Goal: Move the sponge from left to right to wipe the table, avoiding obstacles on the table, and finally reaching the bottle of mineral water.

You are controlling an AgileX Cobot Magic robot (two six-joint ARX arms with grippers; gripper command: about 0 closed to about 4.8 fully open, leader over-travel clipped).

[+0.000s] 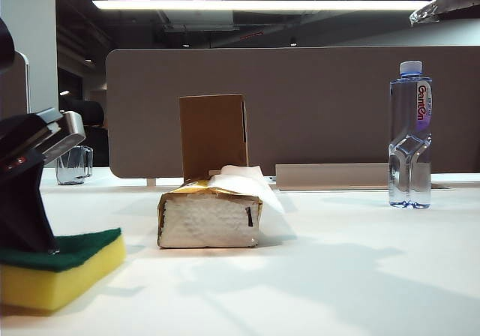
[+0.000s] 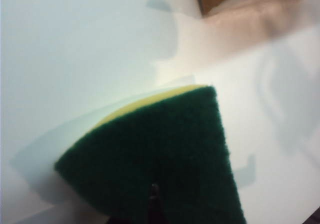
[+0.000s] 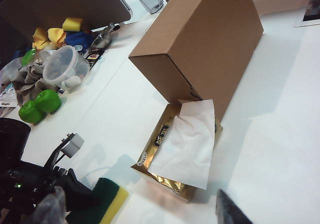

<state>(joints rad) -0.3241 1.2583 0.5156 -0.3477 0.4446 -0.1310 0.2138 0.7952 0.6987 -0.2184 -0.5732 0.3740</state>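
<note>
In the exterior view, the white table [image 1: 337, 276] is seen low and wide. At the centre of the frame a gold-brown tissue pack [image 1: 210, 214] lies with white tissue pulled out of its top, and directly behind it a brown cardboard box [image 1: 214, 135] stands upright; the two are shown touching or nearly so in the right wrist view. Both are placed between the sponge [image 1: 58, 267] at the lower left and the bottle of mineral water [image 1: 410, 133] standing upright at the far right, well apart from everything else. A clear glass mug [image 1: 73, 164] is seen at the left edge, farther back. In the right wrist view a heap of coloured cloths, a clear plastic tub and green objects is seen at the upper left, off to the side of the cleared area.

The left gripper [image 1: 34, 231] is set down on the green scouring layer of the sponge at the lower left of the exterior view, clenched on it. The sponge rests flat on the table.

Of the right gripper [image 3: 227, 211] only two blurred fingertips are shown at the lower edge of its wrist view; its jaws are spread wide and nothing is grasped.
</note>
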